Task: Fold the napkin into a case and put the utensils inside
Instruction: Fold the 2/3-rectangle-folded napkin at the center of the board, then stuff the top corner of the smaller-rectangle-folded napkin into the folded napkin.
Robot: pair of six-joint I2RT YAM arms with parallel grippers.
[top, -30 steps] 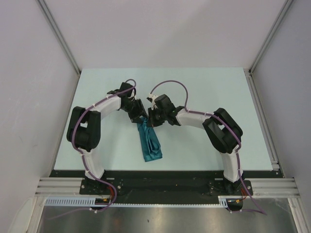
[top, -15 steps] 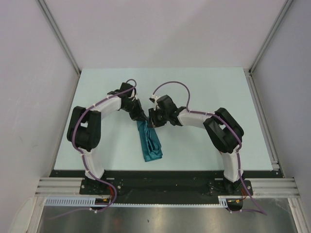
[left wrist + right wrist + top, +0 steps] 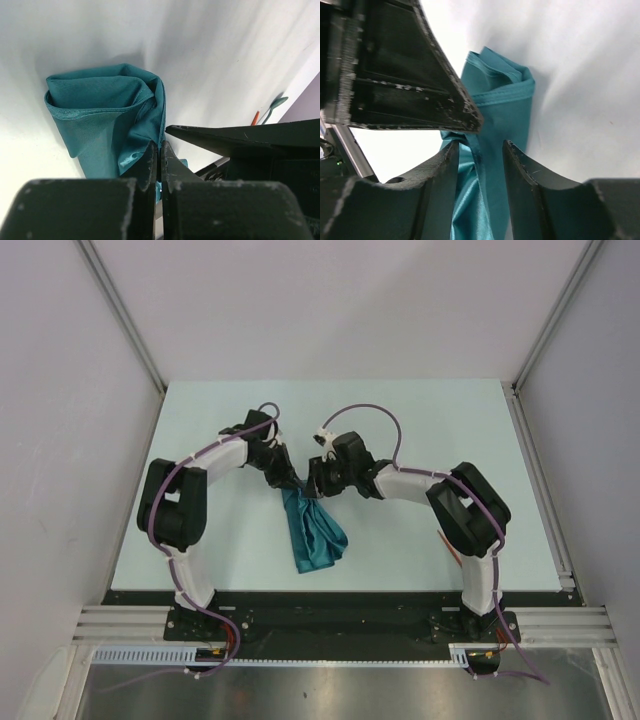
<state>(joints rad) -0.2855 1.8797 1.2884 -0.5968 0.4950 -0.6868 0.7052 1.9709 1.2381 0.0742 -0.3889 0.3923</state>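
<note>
Napkin [image 3: 315,535] bunched, left end effector [image 3: 160,146] clamped on it, right end effector [image 3: 481,147] parted around a fold

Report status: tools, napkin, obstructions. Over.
Left tool shut on the napkin, far end. Right tool open, straddling that same end. Cloth bunched, not yet folded. Tools crowd each other there.

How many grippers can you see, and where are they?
2. The left gripper is shut on the far end of the napkin; the right gripper stands open beside it, astride a fold.
</note>
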